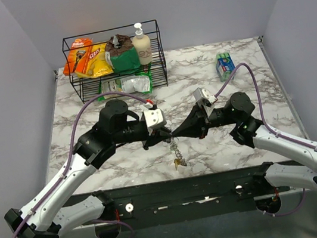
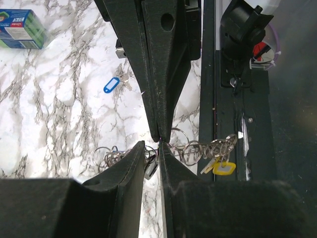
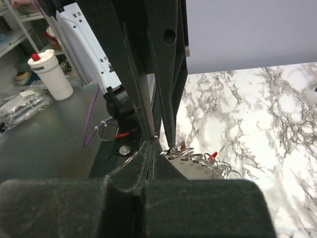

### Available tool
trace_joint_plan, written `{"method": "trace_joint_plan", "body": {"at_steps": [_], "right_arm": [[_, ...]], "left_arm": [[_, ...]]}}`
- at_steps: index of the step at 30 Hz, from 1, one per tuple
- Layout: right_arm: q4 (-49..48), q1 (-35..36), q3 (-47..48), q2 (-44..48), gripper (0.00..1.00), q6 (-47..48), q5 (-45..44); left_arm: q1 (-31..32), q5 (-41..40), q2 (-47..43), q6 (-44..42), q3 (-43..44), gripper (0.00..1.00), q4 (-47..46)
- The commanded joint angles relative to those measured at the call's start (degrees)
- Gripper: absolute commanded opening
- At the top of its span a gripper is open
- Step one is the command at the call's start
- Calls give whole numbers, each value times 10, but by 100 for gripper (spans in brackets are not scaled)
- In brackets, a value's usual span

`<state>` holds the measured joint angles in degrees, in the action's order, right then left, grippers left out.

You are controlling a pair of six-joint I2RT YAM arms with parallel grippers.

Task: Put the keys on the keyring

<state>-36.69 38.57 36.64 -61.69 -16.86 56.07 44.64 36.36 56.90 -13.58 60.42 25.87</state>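
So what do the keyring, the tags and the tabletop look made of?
The keyring: thin silvery wire, shiny, likely steel. The yellow tag and blue tag: smooth solid colour, probably plastic. The tabletop: white with grey veins, marble-look; real stone or printed laminate, can't tell.

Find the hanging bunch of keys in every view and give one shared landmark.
Top external: the bunch of keys hangs at centre, below where the left gripper and right gripper meet.
Left wrist: the bunch sits lower right of centre, ending in a yellow tag.
Right wrist: the bunch lies just right of lower centre, with a red tag.
Shared landmark: the meeting gripper tips.
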Motion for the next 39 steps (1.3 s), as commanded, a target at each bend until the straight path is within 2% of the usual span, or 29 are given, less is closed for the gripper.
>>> {"method": "trace_joint_plan", "body": {"at_steps": [1, 4, 8, 19, 20, 21, 23, 24, 27, 30, 39], "right_arm": [[-41, 5, 7, 22, 1, 0, -1], [-41, 5, 6, 24, 1, 0, -3], [-41, 5, 6, 24, 1, 0, -3], [-37, 5, 6, 29, 3, 0, -22], [-36, 5, 4, 32, 6, -2, -36], [-35, 5, 2, 36, 13, -3, -45], [-30, 5, -1, 41, 33, -3, -73], [-26, 5, -5, 46, 51, -3, -87], [-16, 5, -12, 61, 73, -2, -133], [6, 4, -19, 78, 81, 3, -189], [79, -22, -36, 95, 92, -19, -285]], "left_arm": [[0, -38, 15, -14, -7, 26, 17], [-1, -38, 21, -16, -7, 23, 21], [0, -43, 28, -21, -3, 0, 28], [0, -64, 20, -18, -12, 0, 19], [0, -64, 16, -18, -19, 0, 15], [0, -64, 8, -16, -22, 0, 9], [0, -67, 1, -16, -29, 0, -6], [0, -67, -6, -14, -36, 0, -11], [0, -69, -21, -14, -52, 0, -28], [0, -70, -39, -10, -74, 0, -55], [0, -75, -84, 10, -134, 0, -136]]}}
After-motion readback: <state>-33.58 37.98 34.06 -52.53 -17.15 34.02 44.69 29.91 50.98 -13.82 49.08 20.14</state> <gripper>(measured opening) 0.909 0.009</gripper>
